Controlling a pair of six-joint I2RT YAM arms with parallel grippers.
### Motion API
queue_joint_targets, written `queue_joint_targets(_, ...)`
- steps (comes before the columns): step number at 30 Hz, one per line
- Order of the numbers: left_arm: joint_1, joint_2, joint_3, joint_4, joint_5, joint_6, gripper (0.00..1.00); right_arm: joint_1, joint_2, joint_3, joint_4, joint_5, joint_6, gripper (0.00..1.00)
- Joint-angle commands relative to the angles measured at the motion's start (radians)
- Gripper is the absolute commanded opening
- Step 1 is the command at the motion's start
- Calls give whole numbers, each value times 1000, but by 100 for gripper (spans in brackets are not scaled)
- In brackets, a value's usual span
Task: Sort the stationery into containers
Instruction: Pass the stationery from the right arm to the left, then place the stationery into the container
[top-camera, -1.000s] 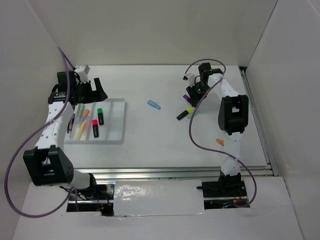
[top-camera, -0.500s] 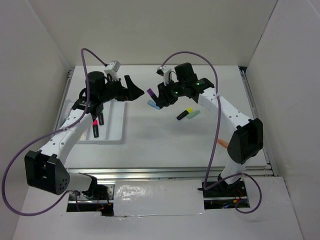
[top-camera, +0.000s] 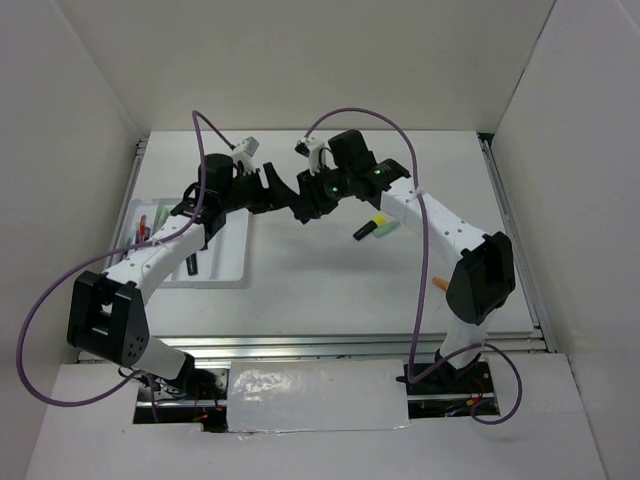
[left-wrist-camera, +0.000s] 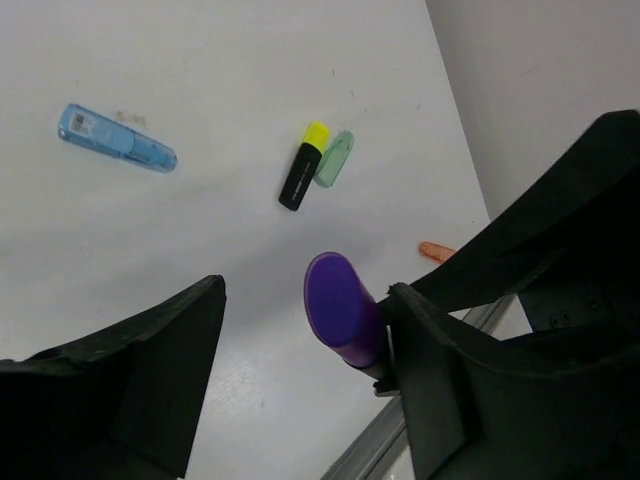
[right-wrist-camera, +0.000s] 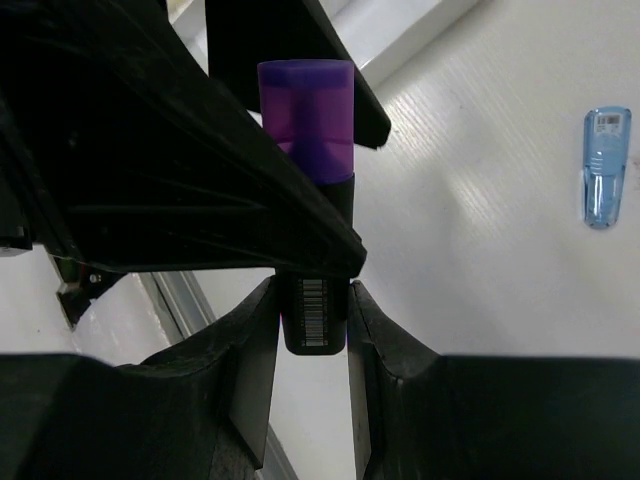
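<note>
bright, even, diffuse light from above across white table (top-camera: 330, 270); faint soft shadows only. mild glare on glossy strip (top-camera: 310, 395) at near edge. wrist views: close foreground dark and soft, background sharp.

Purple-capped black highlighter (right-wrist-camera: 305, 130), blue pen (left-wrist-camera: 116, 138)

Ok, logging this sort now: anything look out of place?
An orange piece lies alone near the right arm, far from the tray. A blue pen, a black-yellow highlighter and a mint one beside it lie loose too. The right tool holds a purple highlighter midair.
</note>
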Motion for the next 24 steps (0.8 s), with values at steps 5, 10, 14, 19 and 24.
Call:
queue_joint_targets(5,-6,-12,-44,88,51,-59,45,30,47,73,43,-35,49,0)
queue_joint_targets(10,35,-31,-27,42,81,-20,2,27,44,84,10,-23,22,34)
queue_joint_targets(14,188,-32,48,-156,115,149,0,-48,-40,-47,40,-46,28,64)
queue_joint_targets(19,301,60,277,-654,-176,499,0,-155,-152,-252,114,-29,49,66)
queue_joint_targets(24,379,80,236,-716,-342,603,1,-220,-146,-391,115,-49,100,62)
